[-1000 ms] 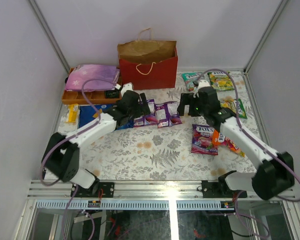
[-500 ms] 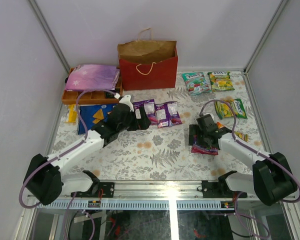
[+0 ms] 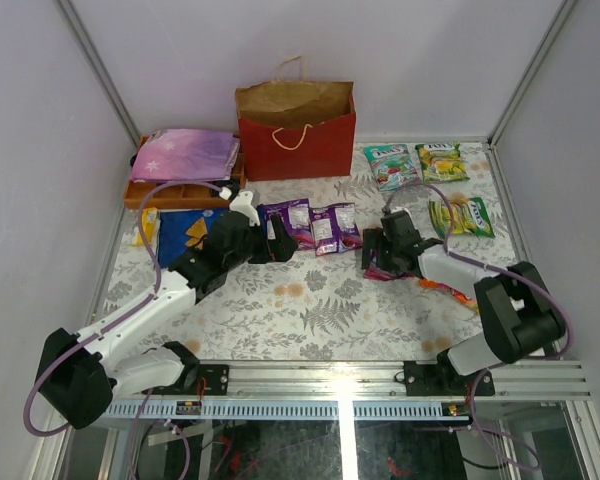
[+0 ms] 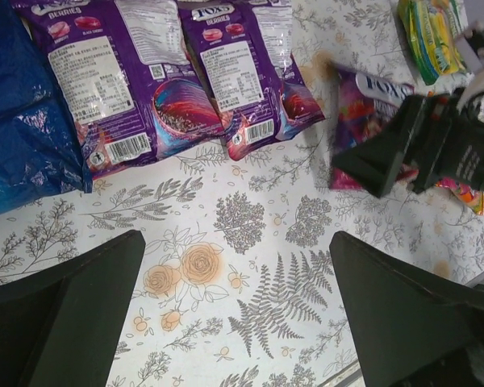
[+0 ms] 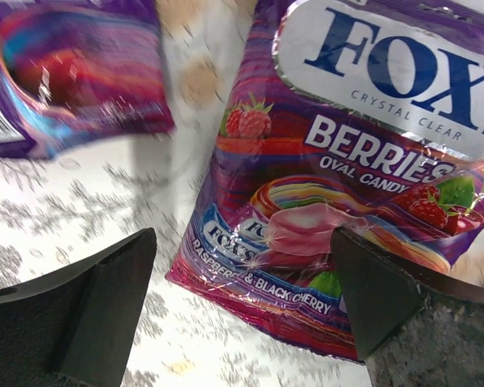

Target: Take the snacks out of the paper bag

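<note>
The red paper bag [image 3: 295,135] stands upright at the back, mouth open. The snacks lie on the floral cloth: a blue chip bag [image 3: 185,230], two purple packets [image 3: 292,222] [image 3: 335,226], green packets [image 3: 390,165] [image 3: 460,215], and an orange packet [image 3: 447,290]. My left gripper [image 3: 275,243] [image 4: 242,306] hangs open over bare cloth, just in front of the purple packets [image 4: 113,81]. My right gripper [image 3: 378,250] [image 5: 242,298] is open low over a pink-red berries packet [image 5: 347,185], whose lower edge lies between the fingers.
An orange compartment tray [image 3: 170,192] at the back left carries a pink-purple starry pouch [image 3: 185,152]. A small yellow packet [image 3: 145,226] lies by the left wall. In the left wrist view the right gripper [image 4: 419,145] shows over the berries packet [image 4: 359,113].
My right arm came forward, then swung left toward the middle; the berries packet now lies further left and the orange packet is uncovered. My left gripper has shifted and risen a little.
</note>
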`<control>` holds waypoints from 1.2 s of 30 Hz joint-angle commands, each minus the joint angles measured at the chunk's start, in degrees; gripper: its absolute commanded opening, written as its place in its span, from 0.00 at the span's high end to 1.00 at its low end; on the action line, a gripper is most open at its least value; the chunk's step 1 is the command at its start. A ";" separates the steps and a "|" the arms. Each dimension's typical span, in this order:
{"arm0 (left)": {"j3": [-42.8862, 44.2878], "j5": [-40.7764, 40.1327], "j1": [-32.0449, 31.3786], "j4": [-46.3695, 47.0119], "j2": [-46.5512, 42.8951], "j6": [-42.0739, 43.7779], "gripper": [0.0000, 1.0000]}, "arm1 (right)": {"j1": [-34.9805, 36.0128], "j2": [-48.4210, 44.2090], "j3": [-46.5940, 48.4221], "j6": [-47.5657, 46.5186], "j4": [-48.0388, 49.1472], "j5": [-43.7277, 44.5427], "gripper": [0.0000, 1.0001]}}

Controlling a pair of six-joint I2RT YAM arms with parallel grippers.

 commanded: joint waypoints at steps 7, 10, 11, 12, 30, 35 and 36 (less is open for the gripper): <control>-0.70 1.43 -0.08 -0.91 -0.27 1.38 0.00 | -6.27 11.15 15.12 -12.57 -0.71 -12.53 0.00; 0.54 1.85 -0.02 -1.92 0.15 1.95 0.00 | -7.27 7.65 17.41 -12.03 -2.60 -13.10 0.01; 0.68 1.73 0.00 -2.13 0.15 2.10 0.00 | -7.25 6.47 17.53 -10.85 -3.16 -11.85 0.01; 0.71 1.49 0.00 -2.19 -0.10 2.15 0.00 | -7.23 4.31 17.38 -9.44 -3.80 -9.66 0.01; -0.05 1.56 -0.05 -5.10 -2.42 3.00 0.00 | -9.42 17.96 22.24 -6.00 -2.87 4.00 0.12; 0.40 4.76 0.00 -6.47 -0.57 4.12 0.00 | -13.04 23.77 28.86 -9.20 -3.93 1.34 0.15; 0.33 5.33 -0.05 -6.58 -0.36 4.21 0.00 | -13.28 24.00 30.05 -9.69 -4.69 0.95 0.15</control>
